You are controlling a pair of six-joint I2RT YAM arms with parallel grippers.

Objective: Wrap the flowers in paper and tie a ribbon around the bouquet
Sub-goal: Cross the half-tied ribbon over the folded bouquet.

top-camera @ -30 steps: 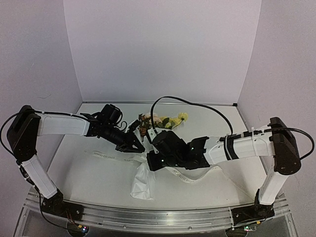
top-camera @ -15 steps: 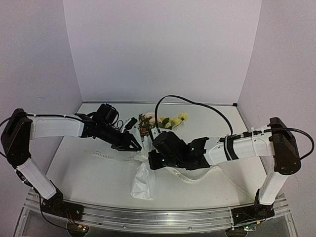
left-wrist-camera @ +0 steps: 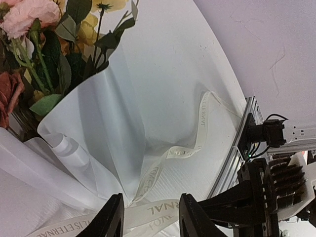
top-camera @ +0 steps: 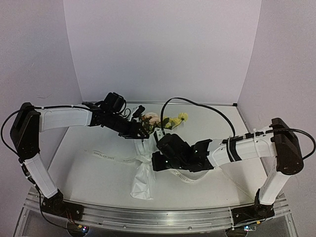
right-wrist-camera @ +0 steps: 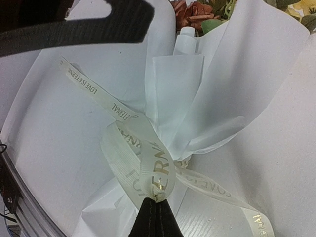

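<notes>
Pale lilac walls close in a white desk, where a gift wrap is midway to a knot. At far left a tail of the ribbon, cream with small dark lettering, trails flat across the surface. The left claw hovers by the upper part of the bouquet, its fingers apart and gripping nothing, with the ribbon running past beneath them.

At centre the bouquet lies on the desk, blooms toward the back wall and tip toward the arms. The ribbon crosses at its narrow waist. Just right of that, the right claw is pinched together on a loop of the ribbon, and a second tail runs off to the right.

The tie looks loose. A hard tug by the right claw would likely crumple the thin paper or drag the whole bundle, while a slipped pinch would let the loop slacken and the wrap spring open. The left claw also sits close enough to snag a leaf.

The only holder here is the paper cone, which sheathes the flowers — pink, yellow and orange heads with green leaves spilling from its mouth, the stems hidden within.
</notes>
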